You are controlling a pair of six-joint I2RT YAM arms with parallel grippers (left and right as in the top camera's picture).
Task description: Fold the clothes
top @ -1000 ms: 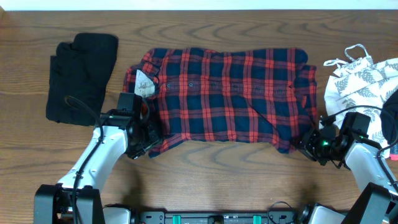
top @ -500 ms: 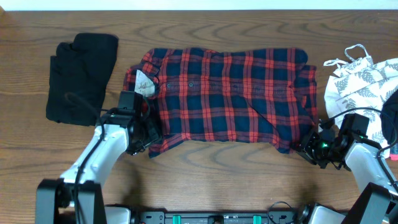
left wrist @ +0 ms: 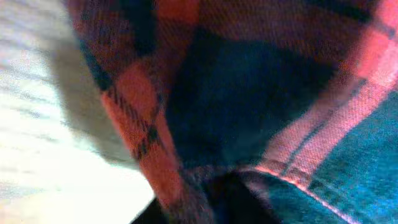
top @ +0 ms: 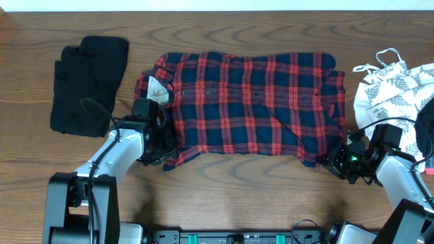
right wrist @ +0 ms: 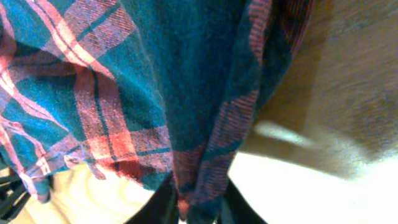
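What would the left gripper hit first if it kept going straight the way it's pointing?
Almost certainly the plaid shirt: the left gripper points into its near collar-side corner, and cloth fills its wrist view.

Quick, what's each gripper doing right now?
Left gripper: at the plaid shirt corner, grip cannot be told.
Right gripper: closed on the plaid shirt's edge.
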